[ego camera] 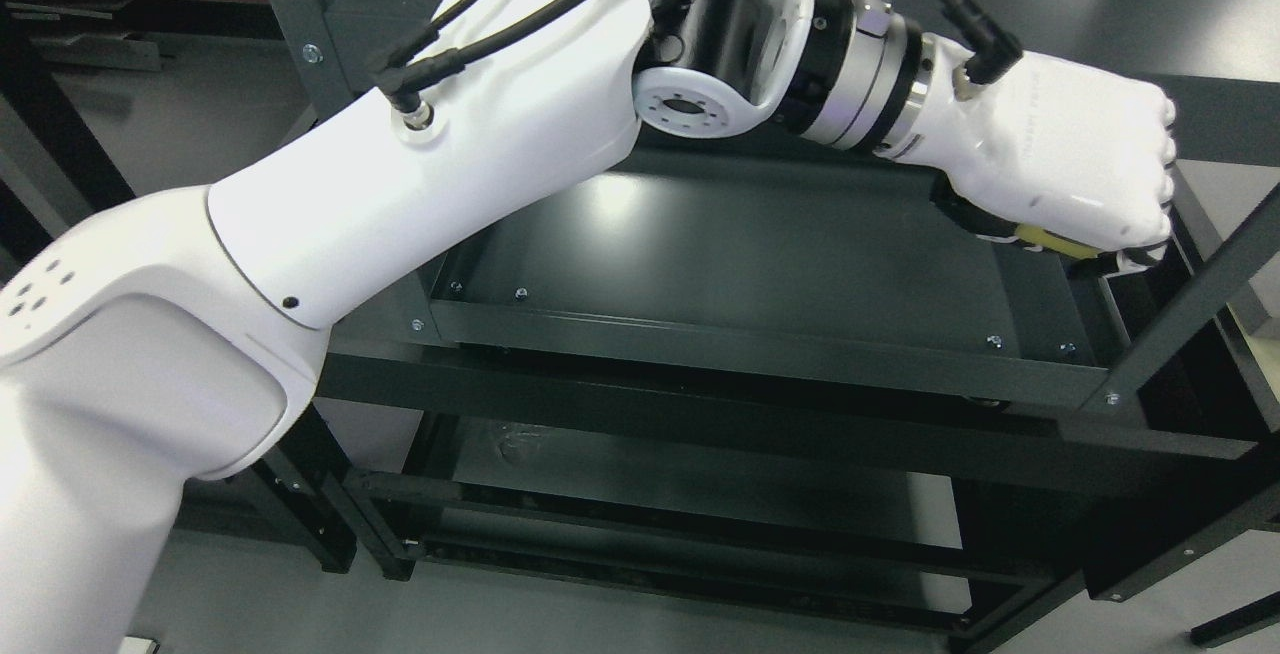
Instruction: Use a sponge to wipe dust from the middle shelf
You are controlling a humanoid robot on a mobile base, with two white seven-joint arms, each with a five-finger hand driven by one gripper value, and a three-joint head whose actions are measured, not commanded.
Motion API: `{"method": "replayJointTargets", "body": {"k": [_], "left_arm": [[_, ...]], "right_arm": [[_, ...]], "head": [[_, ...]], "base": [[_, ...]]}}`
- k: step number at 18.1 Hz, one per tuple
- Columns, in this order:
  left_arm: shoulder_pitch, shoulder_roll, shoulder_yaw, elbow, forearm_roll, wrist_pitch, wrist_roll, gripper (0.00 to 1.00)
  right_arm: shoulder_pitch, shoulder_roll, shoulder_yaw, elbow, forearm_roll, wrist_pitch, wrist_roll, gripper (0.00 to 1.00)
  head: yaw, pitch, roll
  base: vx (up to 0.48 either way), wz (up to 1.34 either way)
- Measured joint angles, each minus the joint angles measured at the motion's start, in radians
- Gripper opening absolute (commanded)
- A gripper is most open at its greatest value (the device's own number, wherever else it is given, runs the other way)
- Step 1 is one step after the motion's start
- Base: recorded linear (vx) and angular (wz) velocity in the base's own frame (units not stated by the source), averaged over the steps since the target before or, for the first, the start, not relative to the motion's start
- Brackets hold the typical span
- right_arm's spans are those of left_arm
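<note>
Your left hand [1075, 169] is curled tight around the sponge [1050, 239]. You can only see a thin yellow strip of it poking out under the fist, with a dark layer beside it. The rest of the sponge is hidden inside the fingers [1165, 184]. Holding it under the fist like this puts the sponge between the hand and the shelf, which is what you need for rubbing.

The hand is above the far right end of the middle shelf [740, 254], close to the right side wall. It looks like the sponge is in the air, well clear of the shelf floor. The left arm [420, 174] reaches across from the lower left, over the front lip of the shelf, so the hand can get to that corner.

The shelf is a dark metal tray with a raised edge. It is shiny, and a bright patch of light shows near the back left. You cannot see any dust from here.

Your right hand is not in the picture.

Being above the right corner makes sense as one end of a wipe. The next sweep would probably go left along the shelf. Watch the upright post [1190, 304] near the hand so the knuckles do not bump it.
</note>
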Motion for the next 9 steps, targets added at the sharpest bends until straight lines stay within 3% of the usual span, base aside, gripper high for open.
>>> {"method": "replayJointTargets", "body": {"k": [9], "left_arm": [[0.119, 0.164, 0.094, -0.104, 0.010, -0.001, -0.076, 0.02]], "right_arm": [[0.000, 0.000, 0.000, 0.000, 0.000, 0.000, -0.002, 1.00]], "head": [[0.0000, 0.000, 0.000]], "base": [[0.000, 0.00]]}}
